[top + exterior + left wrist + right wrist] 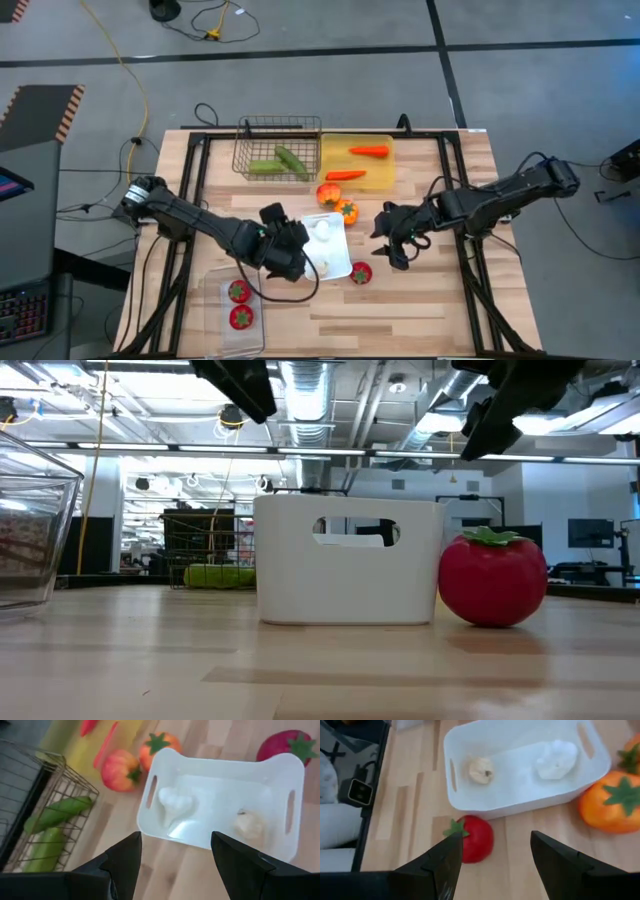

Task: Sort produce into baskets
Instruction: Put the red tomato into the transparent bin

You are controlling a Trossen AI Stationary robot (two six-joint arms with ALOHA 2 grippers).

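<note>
The produce is spread over the middle and far part of the wooden table (420, 310). Two green cucumbers (280, 161) lie in the wire mesh basket (243, 150) at the far edge, long axes roughly left-right, one angled across the other. Beside the basket, the yellow tray (385, 180) holds two carrots (368, 151), both lying left-right; the farther one points its thin end to the left.

Two orange-red peppers (338, 201) sit just in front of the yellow tray, touching or nearly touching each other. The white tray (342, 265) lies just in front of them, long axis running near to far, with two garlic bulbs (175, 803) inside (the wrist views separate a white bulb from a duller cream one (481, 770); from above they are hard to tell from the tray floor). One red round fruit (360, 272) stands just right of the white tray's near corner, green cap up. Two more red fruits (240, 305) rest in the clear tub (212, 285) at the near left.

The left gripper (290, 240) hangs over the left edge of the white tray, fingers well apart and holding nothing. The right gripper (392, 240) hovers right of the white tray, near the loose red fruit, fingers likewise spread and empty.

The low view shows the white tray's side handle slot and the red fruit standing apart from the tray wall; the carrots and peppers are hidden there.
</note>
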